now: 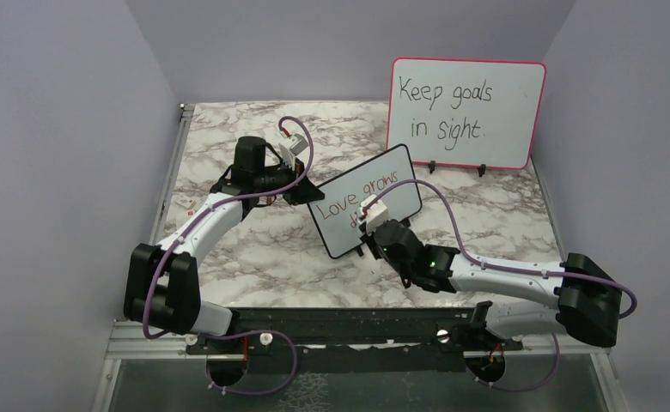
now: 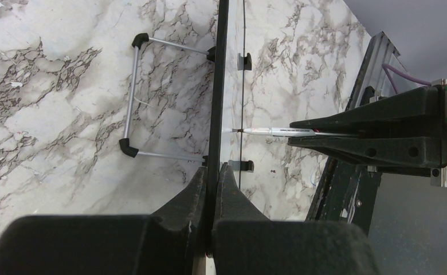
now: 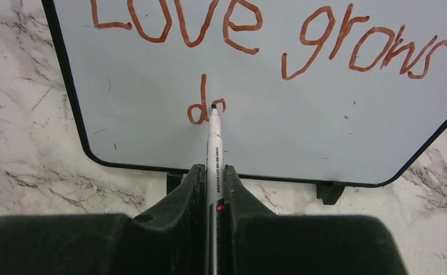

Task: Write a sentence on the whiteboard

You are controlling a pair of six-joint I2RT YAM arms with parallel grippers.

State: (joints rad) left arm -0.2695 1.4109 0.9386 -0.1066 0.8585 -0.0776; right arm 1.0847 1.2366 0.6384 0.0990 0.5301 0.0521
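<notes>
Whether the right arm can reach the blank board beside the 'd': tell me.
Likely yes: its pen tip is on the whiteboard there, and nothing covers the blank area alongside.

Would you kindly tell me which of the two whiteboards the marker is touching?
The smaller black-framed whiteboard mid-table, bearing reddish-brown writing: the right gripper's marker tip rests on it. The larger pink-framed board behind has black writing and nothing touching it.
</notes>
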